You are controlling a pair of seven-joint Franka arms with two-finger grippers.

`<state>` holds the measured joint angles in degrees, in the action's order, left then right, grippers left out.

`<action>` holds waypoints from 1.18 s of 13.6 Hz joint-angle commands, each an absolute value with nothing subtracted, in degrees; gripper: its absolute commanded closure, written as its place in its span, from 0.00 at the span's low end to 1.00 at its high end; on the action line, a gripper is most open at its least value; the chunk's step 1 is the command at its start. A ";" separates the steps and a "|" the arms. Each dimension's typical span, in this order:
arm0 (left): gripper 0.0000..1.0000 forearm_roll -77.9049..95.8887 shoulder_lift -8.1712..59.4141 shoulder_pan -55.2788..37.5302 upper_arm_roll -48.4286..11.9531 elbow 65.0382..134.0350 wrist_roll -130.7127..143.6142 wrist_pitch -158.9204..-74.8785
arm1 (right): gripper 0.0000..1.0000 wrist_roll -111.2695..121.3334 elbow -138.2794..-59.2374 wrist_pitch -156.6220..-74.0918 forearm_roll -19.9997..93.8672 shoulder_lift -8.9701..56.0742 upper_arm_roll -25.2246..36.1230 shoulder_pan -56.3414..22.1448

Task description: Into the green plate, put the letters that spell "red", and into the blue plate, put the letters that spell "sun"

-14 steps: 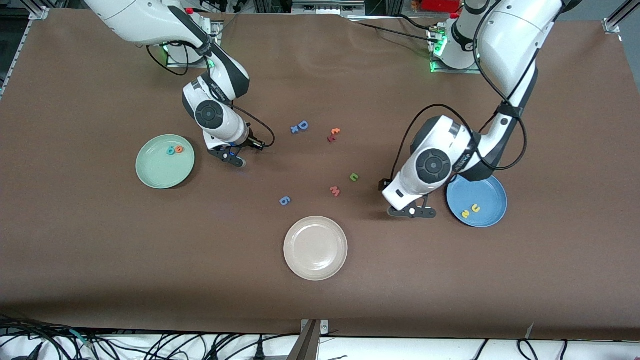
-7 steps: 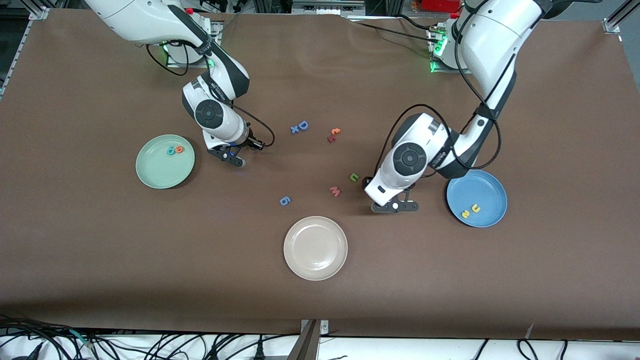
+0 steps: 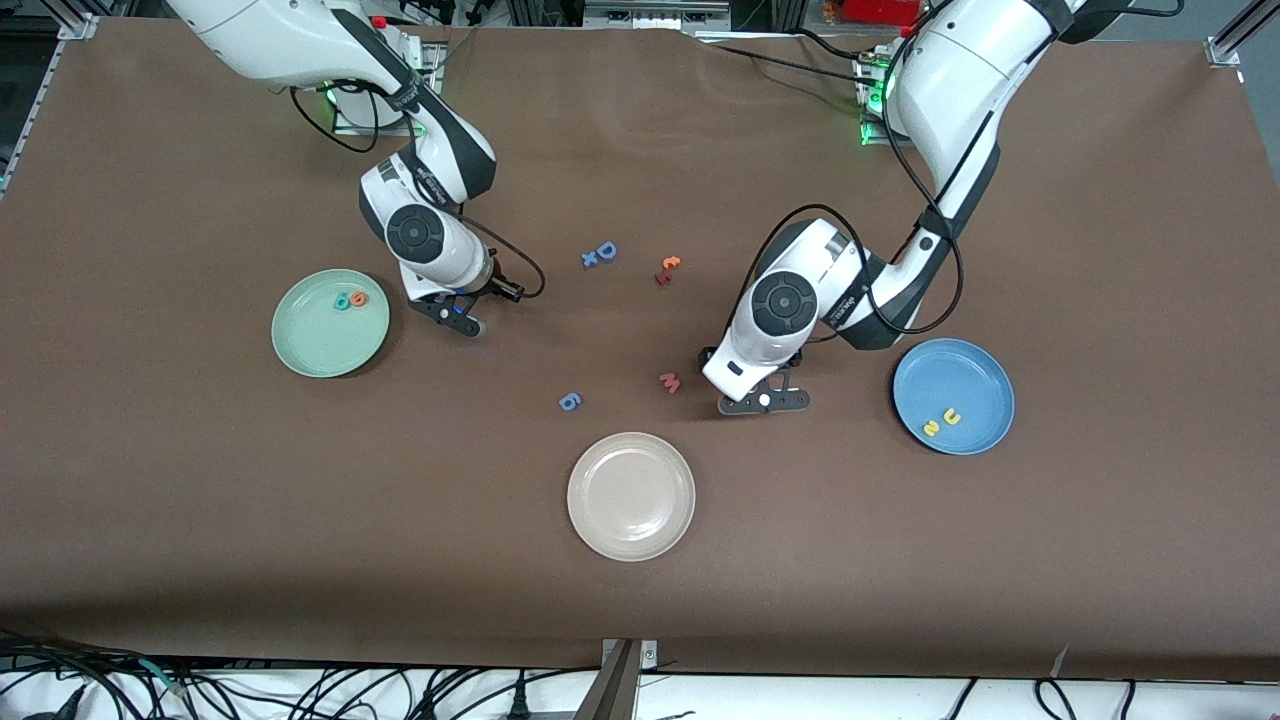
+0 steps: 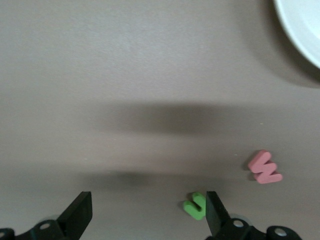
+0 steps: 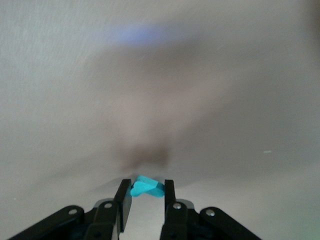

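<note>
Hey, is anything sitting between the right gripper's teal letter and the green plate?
Nothing visible does. The right gripper, shut on the teal letter, is over bare table beside the green plate, where two letters already lie near the rim, leaving space.

Cream plate (image 3: 631, 496) nearest front camera; pink w (image 3: 670, 382), blue g (image 3: 569, 402), blue D (image 3: 606, 251) (plus small x (image 3: 590, 260)) scattered mid-table.

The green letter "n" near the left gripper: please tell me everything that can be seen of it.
The green "n" is a tiny, thick letter that looks like foam. It lies flat on the brown table, untouched, close to one finger of the open left gripper, beside the pinkish "w". In the front view the left arm hides it.
</note>
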<state>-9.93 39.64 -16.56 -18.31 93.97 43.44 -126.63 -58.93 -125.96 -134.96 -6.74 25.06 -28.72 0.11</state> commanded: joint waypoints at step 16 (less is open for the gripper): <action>0.03 -9.93 37.35 -19.60 -18.11 104.85 49.83 -140.45 | 0.39 -7.21 -122.08 -121.82 -5.63 23.29 2.64 1.32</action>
<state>-9.93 39.35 -19.21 -18.41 102.93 49.02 -139.80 -8.20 -121.61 -120.84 -6.72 23.25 2.78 1.53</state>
